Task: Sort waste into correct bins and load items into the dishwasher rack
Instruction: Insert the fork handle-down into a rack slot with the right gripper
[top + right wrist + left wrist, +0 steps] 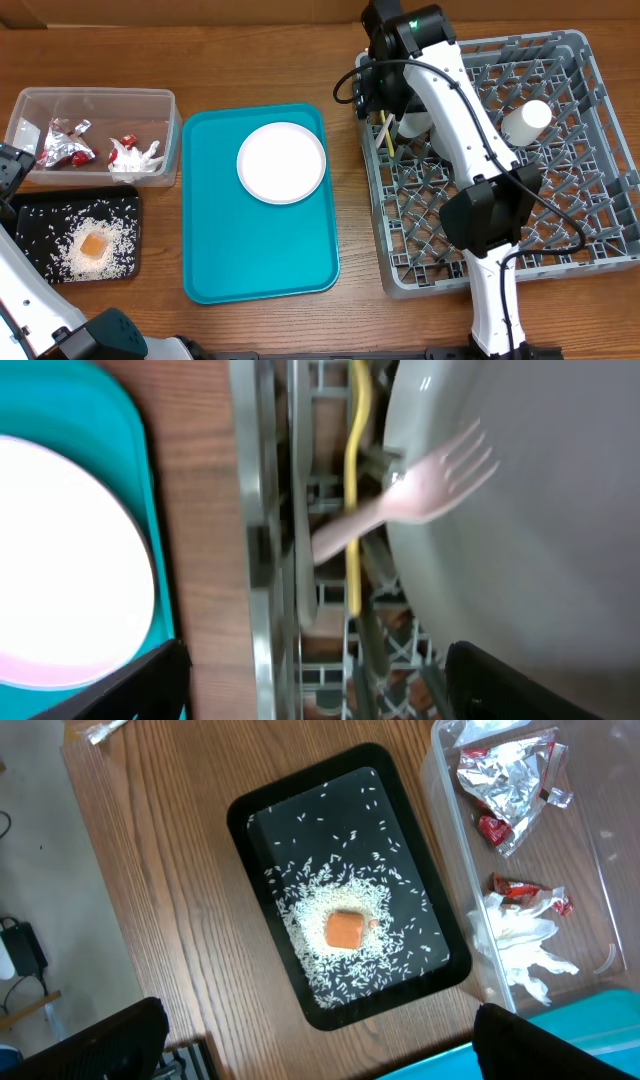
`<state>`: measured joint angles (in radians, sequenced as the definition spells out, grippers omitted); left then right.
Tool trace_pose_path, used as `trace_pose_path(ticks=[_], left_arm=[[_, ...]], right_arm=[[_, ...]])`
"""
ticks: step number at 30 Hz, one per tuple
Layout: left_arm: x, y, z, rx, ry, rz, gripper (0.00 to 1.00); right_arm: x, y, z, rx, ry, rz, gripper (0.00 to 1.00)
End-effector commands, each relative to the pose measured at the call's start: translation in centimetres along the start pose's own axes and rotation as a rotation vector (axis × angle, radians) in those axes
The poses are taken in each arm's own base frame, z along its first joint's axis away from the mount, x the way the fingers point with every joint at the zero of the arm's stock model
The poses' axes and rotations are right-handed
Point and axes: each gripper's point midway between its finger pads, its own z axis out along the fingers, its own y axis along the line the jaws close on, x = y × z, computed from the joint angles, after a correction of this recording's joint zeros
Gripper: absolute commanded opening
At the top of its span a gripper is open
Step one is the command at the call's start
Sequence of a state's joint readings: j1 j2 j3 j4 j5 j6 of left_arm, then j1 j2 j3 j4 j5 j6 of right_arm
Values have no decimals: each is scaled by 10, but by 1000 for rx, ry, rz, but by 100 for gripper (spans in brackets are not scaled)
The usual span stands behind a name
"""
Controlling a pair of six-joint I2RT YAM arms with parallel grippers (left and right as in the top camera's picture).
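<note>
Fig. The plate point(281, 162) lies left of my right gripper point(315, 665)
My right gripper, jaws apart and empty, hangs over the rack point(590, 60) at its left edge; the plate rests flat on the tray point(250, 260), nearer this arm than my left gripper point(320, 1020), which is also spread wide, above the black bin point(236, 820). The plate is round, white and bare, with no long axis

I got even, bright light and soft shadows overhead, but my right wrist view was smeared, its pink fork point(425, 488) and pale plate point(540, 530) blurred.
</note>
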<state>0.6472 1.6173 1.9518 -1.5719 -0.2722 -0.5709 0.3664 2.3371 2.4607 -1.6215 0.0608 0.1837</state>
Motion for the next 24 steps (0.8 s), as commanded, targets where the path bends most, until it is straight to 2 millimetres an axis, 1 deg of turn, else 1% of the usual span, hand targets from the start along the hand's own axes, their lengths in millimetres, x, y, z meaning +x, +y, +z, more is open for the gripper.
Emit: trace_pose_path(ticks=[1,5,10,13,24], left_arm=[[0,0,-3,8,-6,-16,100],[0,0,-3,8,-6,-16,100],[0,0,-3,8,-6,-16,100],[0,0,-3,7,-5,-16,100],[0,0,-3,7,-5,-16,100]], right_arm=[[-16,-10,1,14,-52,57,82],[-21,-13,14,14,-55,89,81],[-23,-12,35,20,-45,88,81],[-25,-12,43,19,-48,111,81],[-33,-10,44,10,-79,116,81]])
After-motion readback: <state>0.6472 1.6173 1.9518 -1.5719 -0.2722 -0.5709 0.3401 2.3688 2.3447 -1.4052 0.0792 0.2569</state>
